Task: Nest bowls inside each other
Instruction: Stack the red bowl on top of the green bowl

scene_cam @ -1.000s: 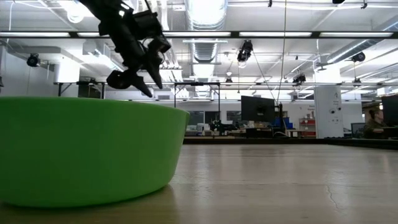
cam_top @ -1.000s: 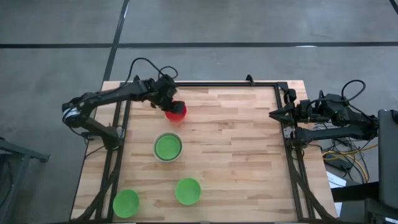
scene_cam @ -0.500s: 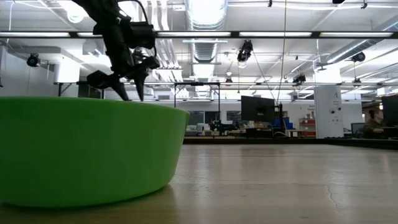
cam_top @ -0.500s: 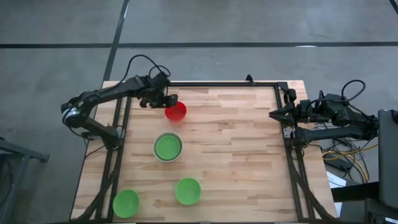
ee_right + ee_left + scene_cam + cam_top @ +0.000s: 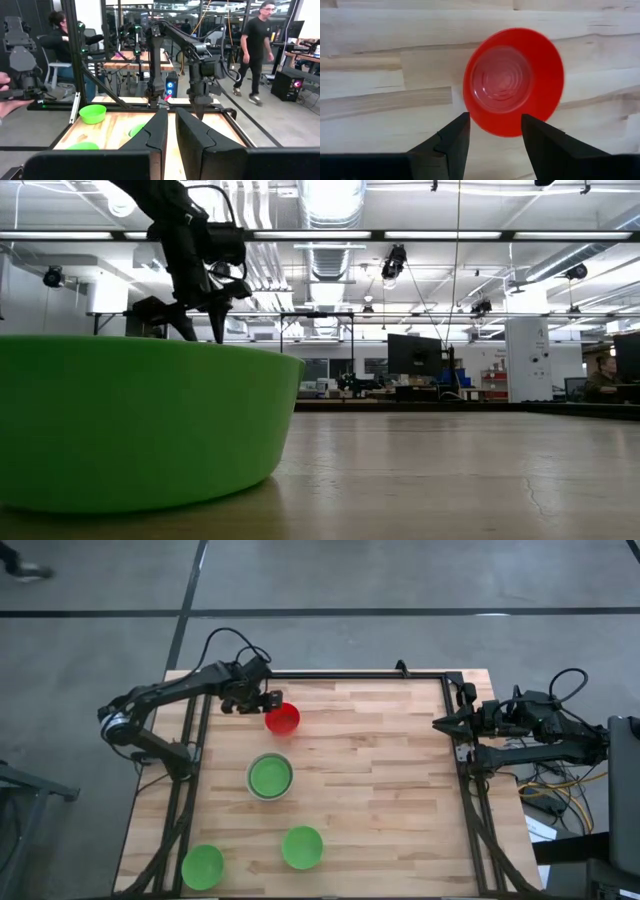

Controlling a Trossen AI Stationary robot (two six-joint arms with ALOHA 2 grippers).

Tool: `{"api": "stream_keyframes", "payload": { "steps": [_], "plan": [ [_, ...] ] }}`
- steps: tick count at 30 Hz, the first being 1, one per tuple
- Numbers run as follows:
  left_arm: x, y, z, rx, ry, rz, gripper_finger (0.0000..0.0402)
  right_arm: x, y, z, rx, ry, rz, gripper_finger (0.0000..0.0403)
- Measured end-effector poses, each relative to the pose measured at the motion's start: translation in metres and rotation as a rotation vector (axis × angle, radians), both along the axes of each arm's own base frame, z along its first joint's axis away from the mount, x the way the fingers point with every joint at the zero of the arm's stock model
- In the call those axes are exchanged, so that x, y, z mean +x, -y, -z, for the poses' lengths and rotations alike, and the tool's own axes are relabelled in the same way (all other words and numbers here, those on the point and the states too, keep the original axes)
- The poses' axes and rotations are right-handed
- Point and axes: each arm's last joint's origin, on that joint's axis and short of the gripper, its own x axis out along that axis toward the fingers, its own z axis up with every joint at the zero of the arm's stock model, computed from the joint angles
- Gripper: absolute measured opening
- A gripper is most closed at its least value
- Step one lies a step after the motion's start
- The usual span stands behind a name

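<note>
moved: my left gripper (image 5: 262, 700) has drawn back off the red bowl (image 5: 283, 719) toward upper left of frame; fingers spread, holding nothing. red bowl: upper centre-left of table (image 5: 380, 780). grey-white bowl (image 5: 269, 777) with green bowl inside: centre-left. two green bowls (image 5: 302, 847), (image 5: 203, 866): lower left. my right gripper (image 5: 443, 723): right edge, fingers nearly together, empty.
</note>
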Motion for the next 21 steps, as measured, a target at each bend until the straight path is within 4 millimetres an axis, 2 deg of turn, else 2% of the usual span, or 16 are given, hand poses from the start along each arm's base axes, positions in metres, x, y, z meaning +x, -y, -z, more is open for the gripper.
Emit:
{"api": "stream_keyframes", "payload": {
  "steps": [21],
  "plan": [
    [-0.003,0.005,0.039,-0.107,0.032,-0.036,0.0181,0.000,0.000,0.000,0.000,0.000,0.000,0.0034]
  ]
}}
